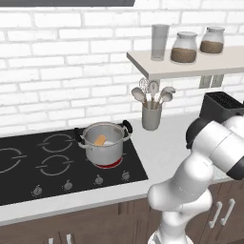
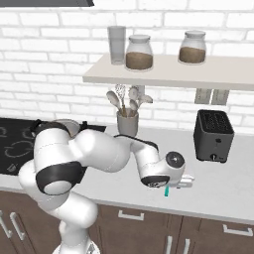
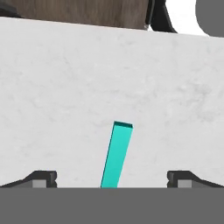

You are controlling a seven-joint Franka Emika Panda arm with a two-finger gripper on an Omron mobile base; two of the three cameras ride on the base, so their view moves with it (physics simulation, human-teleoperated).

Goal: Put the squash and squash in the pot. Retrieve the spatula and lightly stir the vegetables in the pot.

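Note:
The steel pot [image 1: 104, 143] stands on the front right burner of the black cooktop. An orange squash [image 1: 99, 140] lies inside it; I cannot make out a second one. My gripper [image 2: 184, 181] hangs low over the white counter near its front edge, right of the cooktop. In the hand view the gripper [image 3: 112, 179] is open, its two fingertips [image 3: 43, 178] wide apart. The teal handle of the spatula [image 3: 117, 153] lies flat on the counter between them, untouched. A short teal piece of the spatula [image 2: 166, 191] shows under the hand. Its blade is hidden.
A grey utensil cup [image 1: 151, 116] with spoons and a whisk stands at the back of the counter. A black toaster [image 2: 213, 135] sits to the right. A shelf [image 2: 163, 74] with jars and a glass hangs above. The counter's front edge is close to the hand.

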